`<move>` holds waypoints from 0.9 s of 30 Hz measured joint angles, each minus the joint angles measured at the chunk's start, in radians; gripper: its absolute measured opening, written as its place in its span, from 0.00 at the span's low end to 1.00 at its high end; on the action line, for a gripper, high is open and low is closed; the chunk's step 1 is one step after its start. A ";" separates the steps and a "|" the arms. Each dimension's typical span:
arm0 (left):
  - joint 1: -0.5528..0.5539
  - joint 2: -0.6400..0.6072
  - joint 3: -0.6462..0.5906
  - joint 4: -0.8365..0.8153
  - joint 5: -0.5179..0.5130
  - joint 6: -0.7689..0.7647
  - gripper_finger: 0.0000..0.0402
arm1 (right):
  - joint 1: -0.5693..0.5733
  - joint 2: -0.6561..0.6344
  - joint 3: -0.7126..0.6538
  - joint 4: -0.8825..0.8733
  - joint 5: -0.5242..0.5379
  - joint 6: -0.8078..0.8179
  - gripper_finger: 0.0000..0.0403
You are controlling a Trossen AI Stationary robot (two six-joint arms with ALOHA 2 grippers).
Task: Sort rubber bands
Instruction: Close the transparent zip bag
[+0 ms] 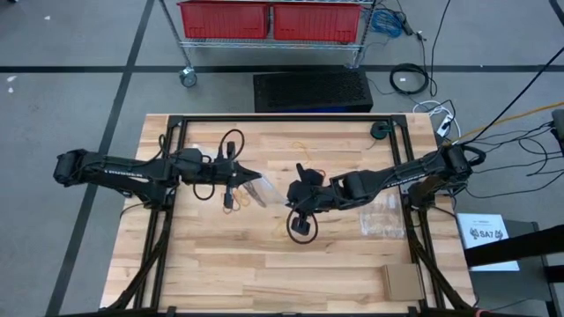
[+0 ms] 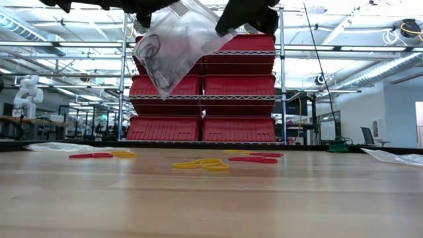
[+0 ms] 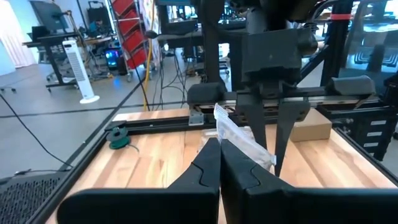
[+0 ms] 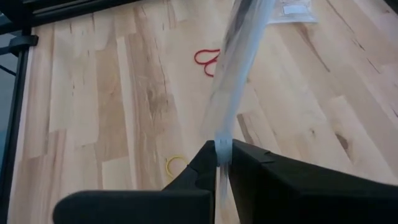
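A clear plastic bag (image 2: pixel 182 46) with black rubber bands (image 2: pixel 153 56) in its lower end hangs above the table's middle between both grippers. My left gripper (image 3: pixel 219 155) is shut on one side of it, and my right gripper (image 4: pixel 222 155) is shut on the other. In the high view the left gripper (image 1: pixel 258 179) and right gripper (image 1: pixel 293 187) face each other over the bag (image 1: pixel 273 189). Loose red bands (image 2: pixel 254 158) and yellow bands (image 2: pixel 201 164) lie flat on the wood below. A red one (image 4: pixel 208 59) and a yellow one (image 4: pixel 175 167) show under the right wrist. My left gripper pinches the bag's upper edge (image 3: pixel 219 121) between its two fingers, coming about level from the table's left. The bag is lifted clear and hangs tilted below. My right gripper pinches the bag's other upper edge (image 4: pixel 224 134) between its fingertips, slanting down from the table's right. The plastic runs edge-on through the fingers; one layer or both, I cannot tell.
More clear bags (image 1: pixel 383 216) lie on the table's right side, and a cardboard box (image 1: pixel 401 282) sits near the right near corner. A green roll (image 1: pixel 379 130) rests at the far right edge. Another bag (image 2: pixel 59 147) lies at the left. Red bins stand beyond the far edge.
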 joint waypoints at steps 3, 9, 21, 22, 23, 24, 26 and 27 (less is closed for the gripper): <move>0.000 0.000 0.000 0.000 -0.001 0.000 0.00 | 0.001 0.000 0.000 -0.018 0.000 0.010 0.02; 0.000 0.000 0.000 0.000 -0.004 0.001 0.00 | 0.009 0.000 0.000 -0.023 0.002 0.014 0.02; 0.000 0.000 0.002 -0.009 -0.004 0.001 0.00 | 0.012 0.001 0.000 -0.042 0.003 0.021 0.02; 0.000 0.000 0.002 -0.009 -0.004 0.001 0.00 | 0.012 0.001 0.000 -0.045 0.003 0.024 0.02; 0.000 0.000 0.002 -0.009 -0.004 0.001 0.00 | 0.012 0.001 0.000 -0.047 0.003 0.025 0.02; 0.000 0.000 0.002 -0.009 -0.004 0.001 0.00 | 0.012 0.001 0.000 -0.049 0.003 0.025 0.02; 0.000 0.000 0.002 -0.010 -0.004 0.001 0.00 | 0.012 0.001 0.000 -0.055 0.003 0.032 0.02; 0.000 0.000 0.002 -0.010 -0.004 0.001 0.00 | 0.012 0.001 0.000 -0.056 0.003 0.033 0.02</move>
